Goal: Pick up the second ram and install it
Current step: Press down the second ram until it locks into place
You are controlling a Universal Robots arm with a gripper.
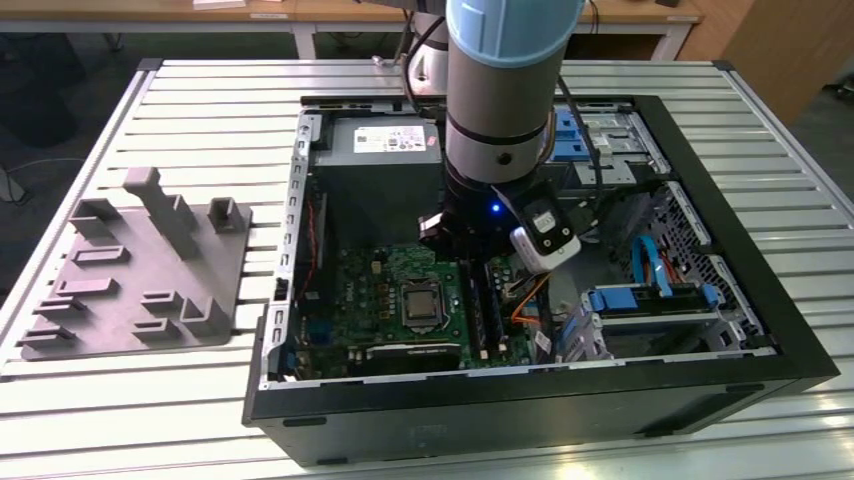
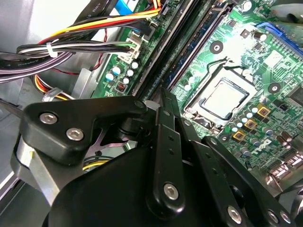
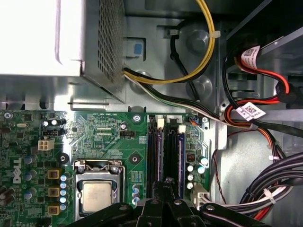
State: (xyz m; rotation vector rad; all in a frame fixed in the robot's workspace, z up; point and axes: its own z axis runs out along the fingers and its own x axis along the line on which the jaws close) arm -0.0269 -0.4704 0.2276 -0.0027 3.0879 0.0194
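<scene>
Two long dark memory sticks stand side by side in the motherboard's slots. The one with a blue-green sheen looks like the second ram (image 3: 180,151), also seen as a speckled strip (image 2: 189,56) in the second wrist view and as a dark strip (image 1: 489,300) in the exterior view. My gripper (image 3: 165,187) is shut, its fingertips together at one end of these slots, right over the sticks (image 2: 161,97). Whether the tips touch the ram is hidden, but they don't clamp it. From the exterior view the gripper (image 1: 467,262) hangs low inside the open computer case.
The green motherboard (image 1: 387,290) carries a silver processor (image 3: 97,196) beside the slots. Bundled cables (image 3: 265,189) and a yellow lead (image 3: 203,56) run close by. The power supply (image 1: 380,145) and blue drive bays (image 1: 641,300) crowd the case. A grey fixture (image 1: 140,265) lies on the table at the exterior view's left.
</scene>
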